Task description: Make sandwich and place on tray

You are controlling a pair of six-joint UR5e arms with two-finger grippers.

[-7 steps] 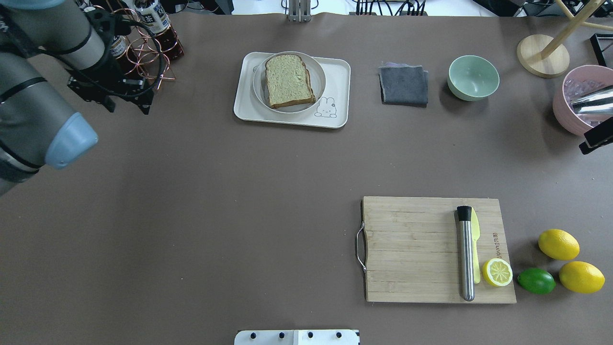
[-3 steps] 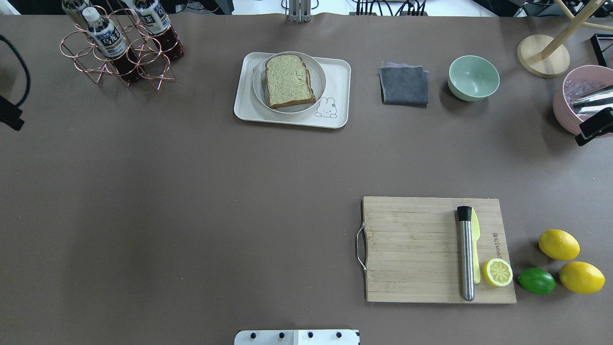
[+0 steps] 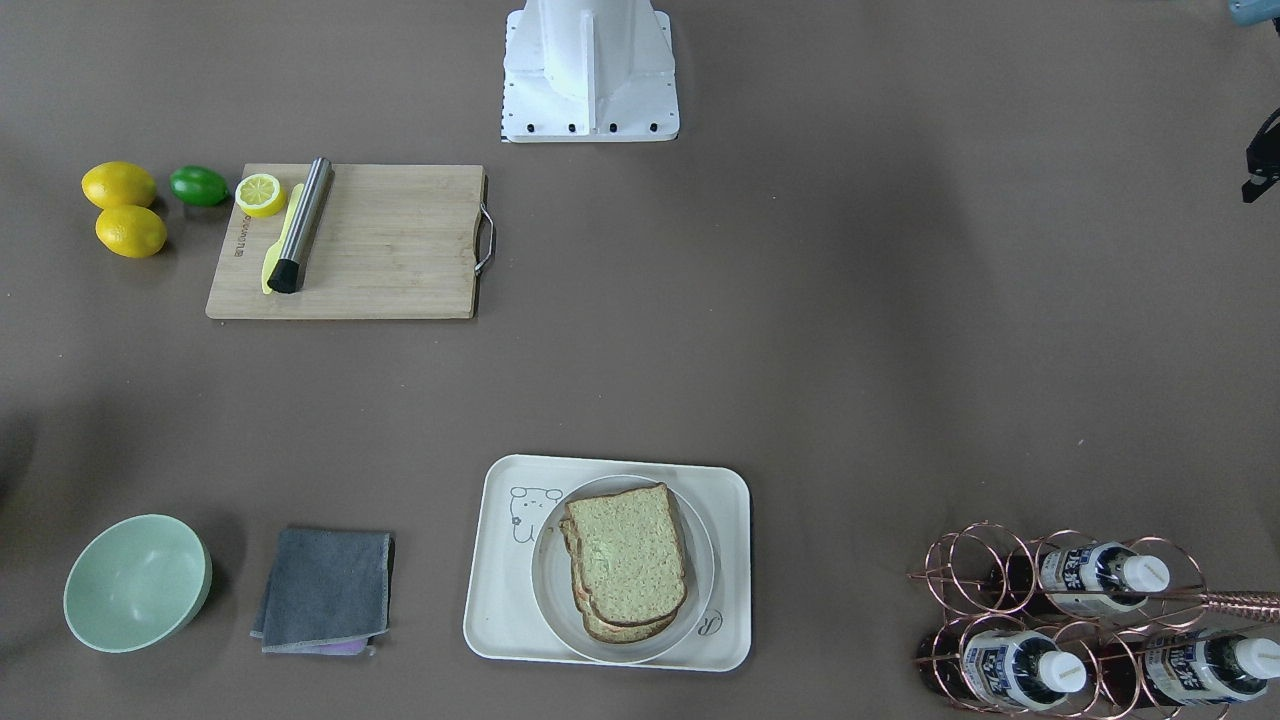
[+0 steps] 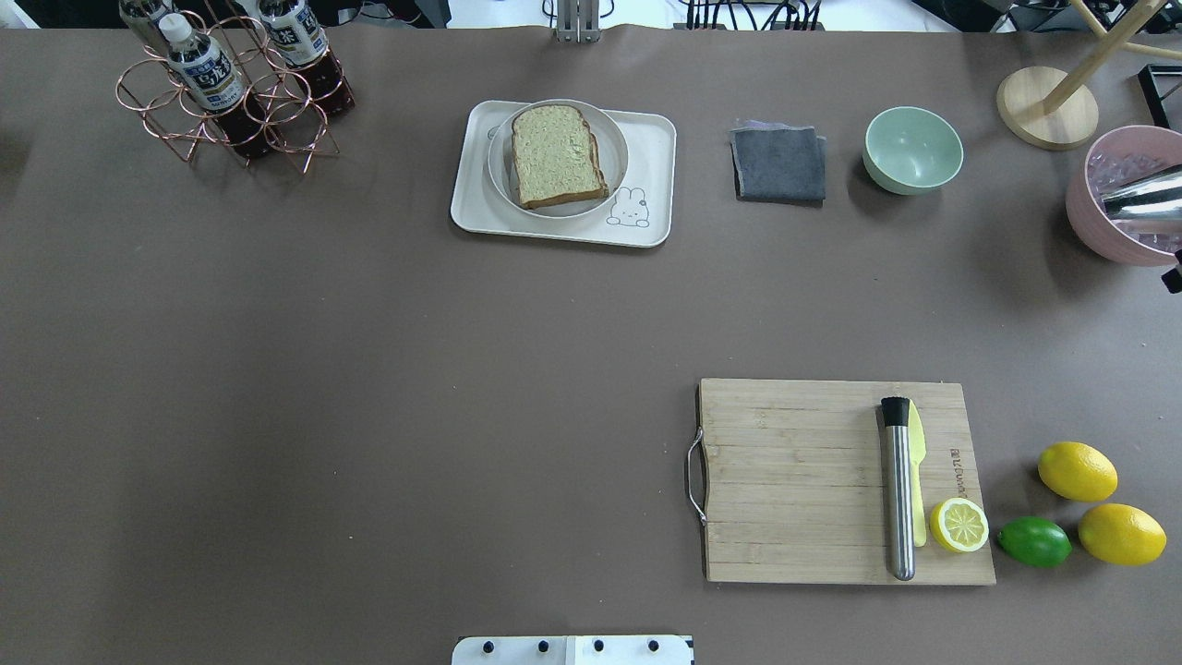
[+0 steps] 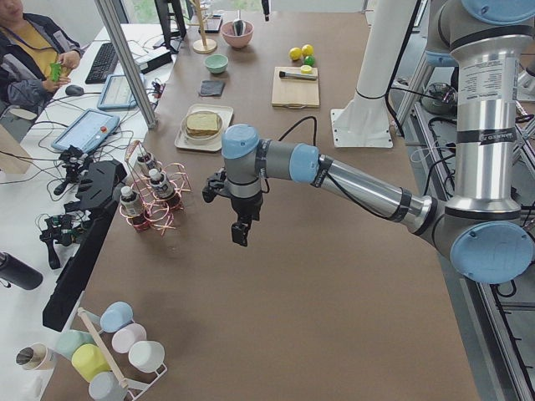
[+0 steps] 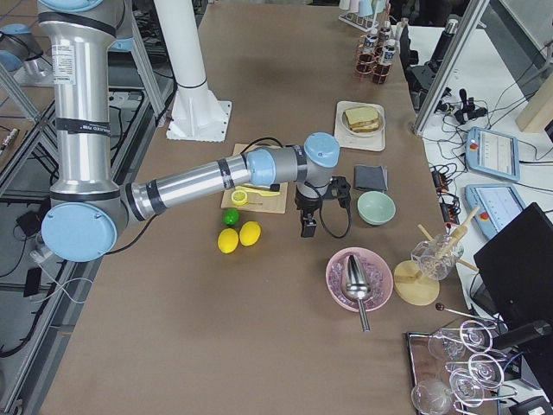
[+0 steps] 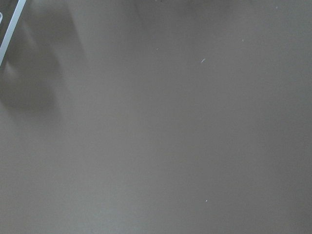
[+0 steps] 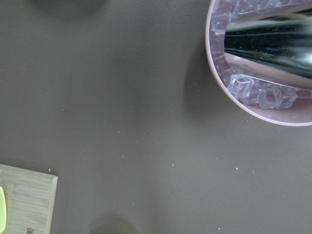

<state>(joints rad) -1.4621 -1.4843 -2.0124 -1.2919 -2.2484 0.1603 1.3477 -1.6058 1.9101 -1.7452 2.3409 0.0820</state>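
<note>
**Operator:** Far left on my overhead feed: three bottles (image 4: 201,66) in a copper wire rack (image 4: 235,92). Then one brown-crusted two-slice bread sandwich (image 4: 557,155), on one round white plate (image 4: 615,143), on the cream rounded-rectangle tray (image 4: 473,208).

**Colleague:** Grippers?

**Operator:** Left gripper (image 5: 241,233), right gripper (image 6: 306,229): I can't tell open or closed. I'd park both high, clear of the rack.

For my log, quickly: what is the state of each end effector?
Left end effector: cannot be told.
Right end effector: cannot be told.
</note>
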